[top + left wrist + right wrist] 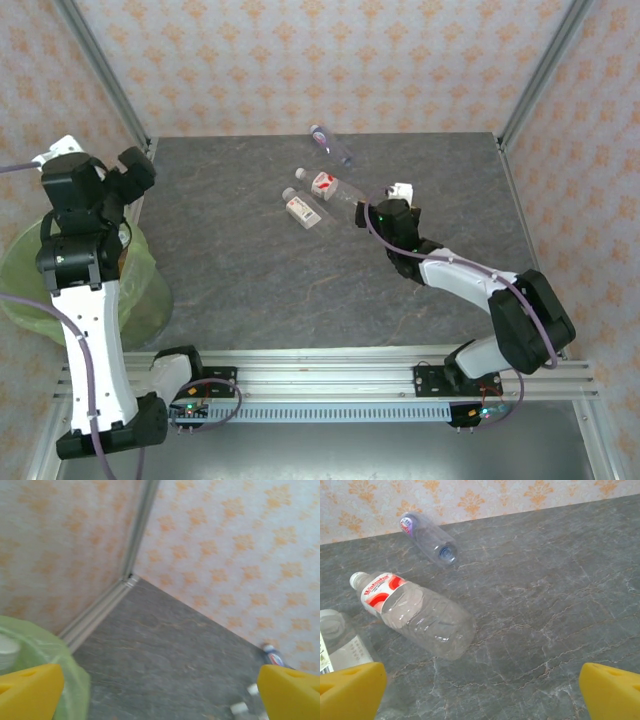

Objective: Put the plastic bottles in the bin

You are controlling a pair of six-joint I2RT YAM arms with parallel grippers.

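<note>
Wide open and empty at the right claw (480,695), low over the table (560,605), centre-right in the overhead view. Just ahead, lying diagonally at the left of the wrist frame: a red-white bottle (415,615), white cap toward the upper left. Close beside it, cut off by the left edge, a second bottle (337,640). Farther up, near the wall, a third bottle (427,537), clear with a blue-purple end. All three on their sides.

Probably lining up the next pick. Next: shift left, turn the wrist to close across the red-white bottle's body, lower, squeeze gently so as not to roll or crush it.

Wide and empty as well at the left claw (160,692), raised by the bin (150,290) at the left edge of the overhead view, green bag just below it.

Beneath everything, dark grey marbled stone. Around it, pale wallpaper (240,545) with orange motifs and metal posts (100,70) in the corners.
</note>
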